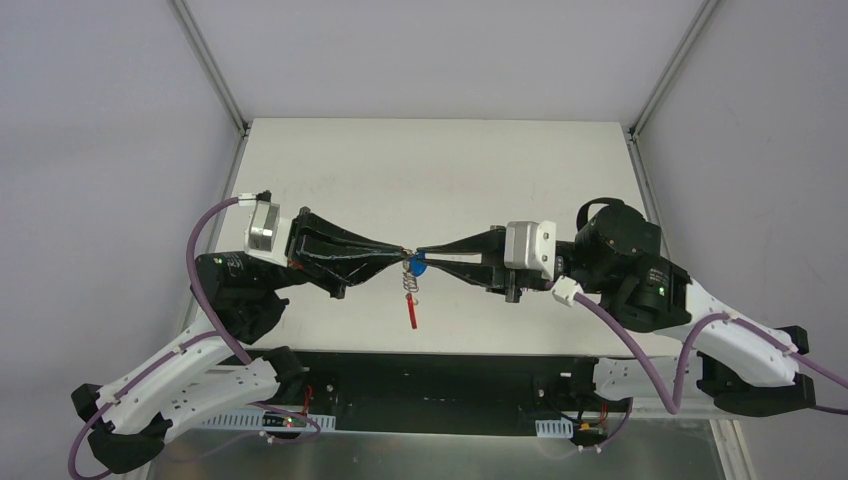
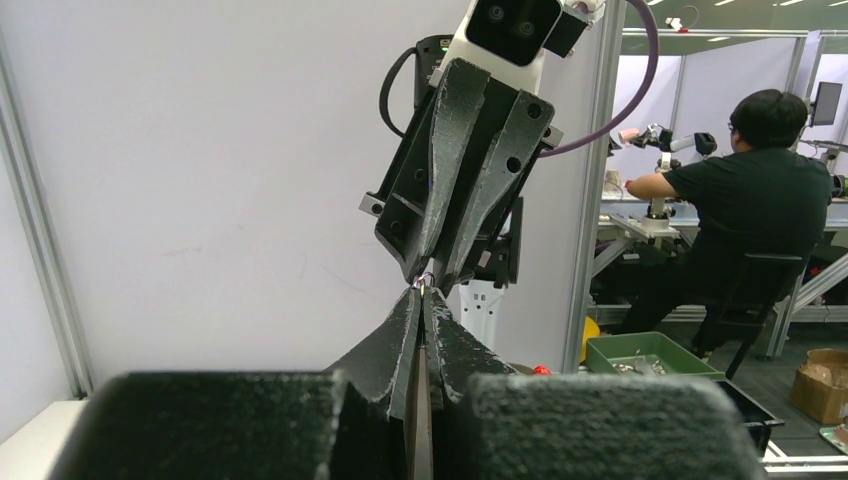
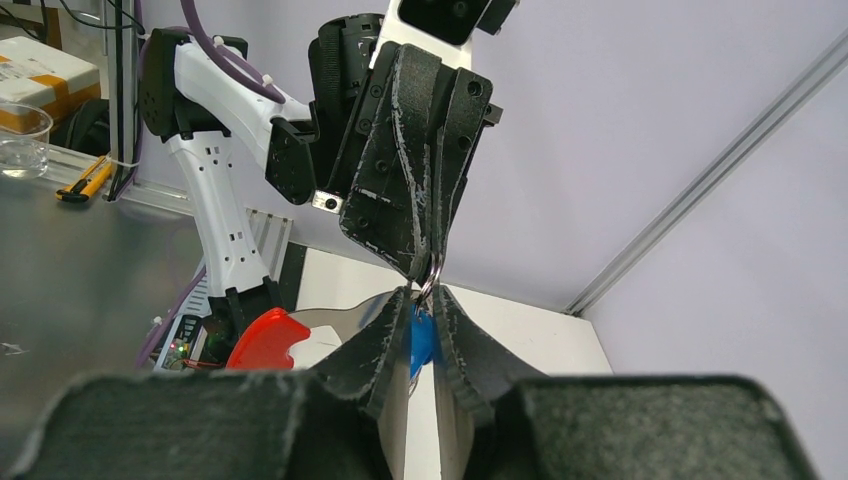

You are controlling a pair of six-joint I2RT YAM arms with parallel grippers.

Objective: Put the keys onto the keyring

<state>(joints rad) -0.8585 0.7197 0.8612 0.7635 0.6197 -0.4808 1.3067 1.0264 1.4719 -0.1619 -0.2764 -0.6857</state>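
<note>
Two grips, nose to nose: left gripper (image 1: pixel 404 252) pinches the keyring (image 1: pixel 410 283), right gripper (image 1: pixel 422 253) clamps the keys (image 1: pixel 416 267) straight opposite it.

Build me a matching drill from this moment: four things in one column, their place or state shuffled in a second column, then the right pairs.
Things
1. left gripper
2. right gripper
3. red strip
4. wire rings

Place or state
A. silver, chained between the fingertips and the red strip
B. closed with the blue tag between its fingers
C. closed on a silver ring at its tips
D. at the end of the chain, farthest from the fingertips

Pairs: 1-C, 2-B, 3-D, 4-A
</note>
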